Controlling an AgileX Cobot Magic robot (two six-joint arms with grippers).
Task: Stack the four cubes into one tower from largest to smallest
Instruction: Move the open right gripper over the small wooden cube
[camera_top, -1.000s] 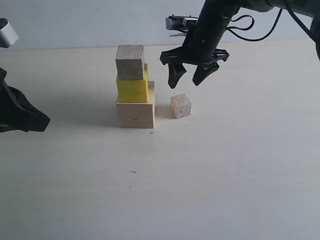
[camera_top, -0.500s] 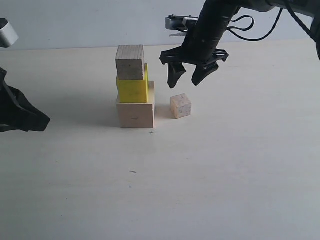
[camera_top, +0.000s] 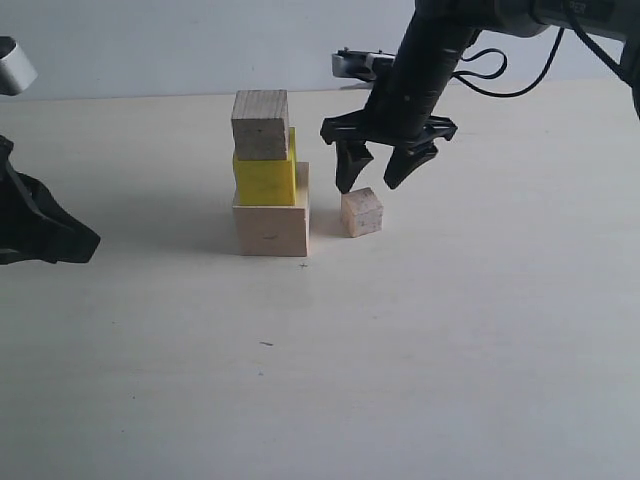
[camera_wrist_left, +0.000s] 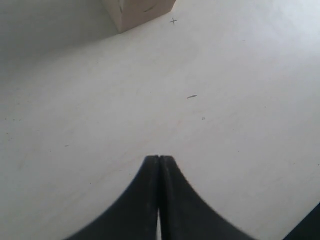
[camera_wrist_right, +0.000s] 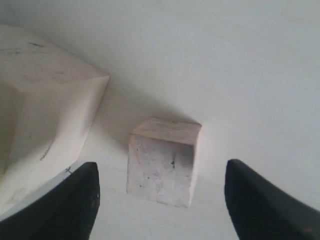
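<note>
Three cubes form a column on the table: the large pale wooden cube (camera_top: 271, 222) at the bottom, the yellow cube (camera_top: 265, 179) on it, the medium wooden cube (camera_top: 260, 124) on top. The small wooden cube (camera_top: 361, 212) stands on the table just right of the column and shows in the right wrist view as well (camera_wrist_right: 162, 162). My right gripper (camera_top: 378, 178) hangs open just above it, one finger on each side, touching nothing. My left gripper (camera_wrist_left: 159, 159) is shut and empty at the left edge, away from the cubes. Only a corner of the large cube (camera_wrist_left: 140, 10) shows in the left wrist view.
The pale table (camera_top: 400, 350) extends wide in front of and to the right of the cubes. My left arm's dark body (camera_top: 35, 225) sits at the far left edge. The right arm (camera_top: 430, 60) and its cables reach in from the upper right.
My right gripper has come down towards the small cube, still open. The cubes and the left arm have not moved.
</note>
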